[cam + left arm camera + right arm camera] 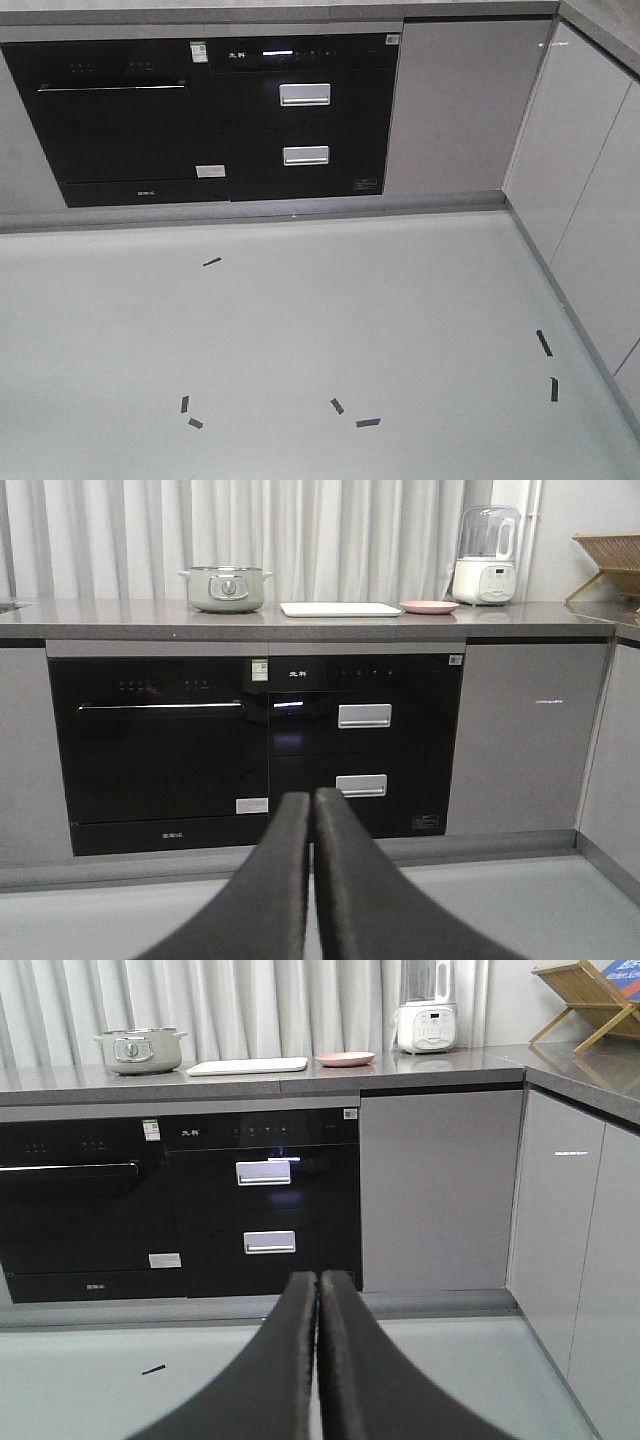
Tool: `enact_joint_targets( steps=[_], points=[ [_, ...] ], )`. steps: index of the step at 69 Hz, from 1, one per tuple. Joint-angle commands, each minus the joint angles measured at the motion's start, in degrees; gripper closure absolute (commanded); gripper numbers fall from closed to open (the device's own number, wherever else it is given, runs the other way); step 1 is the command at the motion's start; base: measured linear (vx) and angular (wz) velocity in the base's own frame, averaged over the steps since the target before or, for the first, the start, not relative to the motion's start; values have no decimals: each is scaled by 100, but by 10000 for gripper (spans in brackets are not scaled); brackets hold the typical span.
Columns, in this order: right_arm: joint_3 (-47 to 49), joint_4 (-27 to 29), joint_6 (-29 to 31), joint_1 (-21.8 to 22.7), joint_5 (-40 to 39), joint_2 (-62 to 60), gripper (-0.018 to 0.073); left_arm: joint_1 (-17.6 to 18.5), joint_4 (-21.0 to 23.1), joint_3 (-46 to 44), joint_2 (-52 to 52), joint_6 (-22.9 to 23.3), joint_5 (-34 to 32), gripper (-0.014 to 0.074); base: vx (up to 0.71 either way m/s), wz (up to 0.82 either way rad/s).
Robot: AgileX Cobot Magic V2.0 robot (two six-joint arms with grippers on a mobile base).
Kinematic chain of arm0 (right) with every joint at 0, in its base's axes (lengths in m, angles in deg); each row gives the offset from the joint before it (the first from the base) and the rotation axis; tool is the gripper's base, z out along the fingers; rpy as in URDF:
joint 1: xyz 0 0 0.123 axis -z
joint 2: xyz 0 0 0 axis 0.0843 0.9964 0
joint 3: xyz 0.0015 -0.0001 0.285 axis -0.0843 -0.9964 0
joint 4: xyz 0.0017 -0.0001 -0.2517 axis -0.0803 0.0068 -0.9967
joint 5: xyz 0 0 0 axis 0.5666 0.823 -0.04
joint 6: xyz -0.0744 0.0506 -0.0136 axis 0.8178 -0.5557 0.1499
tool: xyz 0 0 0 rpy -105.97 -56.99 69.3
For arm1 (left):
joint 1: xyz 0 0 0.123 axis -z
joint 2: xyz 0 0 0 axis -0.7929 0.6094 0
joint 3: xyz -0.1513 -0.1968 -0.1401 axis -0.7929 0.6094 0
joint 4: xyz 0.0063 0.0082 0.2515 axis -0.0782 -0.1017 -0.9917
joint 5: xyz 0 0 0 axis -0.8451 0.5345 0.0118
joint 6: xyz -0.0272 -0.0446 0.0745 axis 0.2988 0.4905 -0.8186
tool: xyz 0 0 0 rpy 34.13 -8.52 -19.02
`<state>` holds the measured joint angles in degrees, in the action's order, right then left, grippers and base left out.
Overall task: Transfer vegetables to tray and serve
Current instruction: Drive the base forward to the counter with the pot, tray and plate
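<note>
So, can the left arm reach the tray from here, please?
Probably not: the tray lies far off on the counter, with open floor between it and the shut left end effector.

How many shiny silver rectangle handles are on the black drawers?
2. One silver rectangular handle sits on the upper black glass drawer; the other is on the lower drawer, straight below. None look hidden.
</note>
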<state>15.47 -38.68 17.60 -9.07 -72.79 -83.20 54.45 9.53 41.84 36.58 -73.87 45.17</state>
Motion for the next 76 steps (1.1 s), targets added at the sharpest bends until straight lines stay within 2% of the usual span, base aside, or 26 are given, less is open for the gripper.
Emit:
enact_joint_targets(
  steps=[1,76],
  points=[
    [-36,-49,9,30,-457,-6,566,-18,46,57,-82,0,-415,603,1,-1],
    [-36,-49,9,30,-457,-6,566,-18,46,57,-82,0,-415,603,7,3]
  ],
)
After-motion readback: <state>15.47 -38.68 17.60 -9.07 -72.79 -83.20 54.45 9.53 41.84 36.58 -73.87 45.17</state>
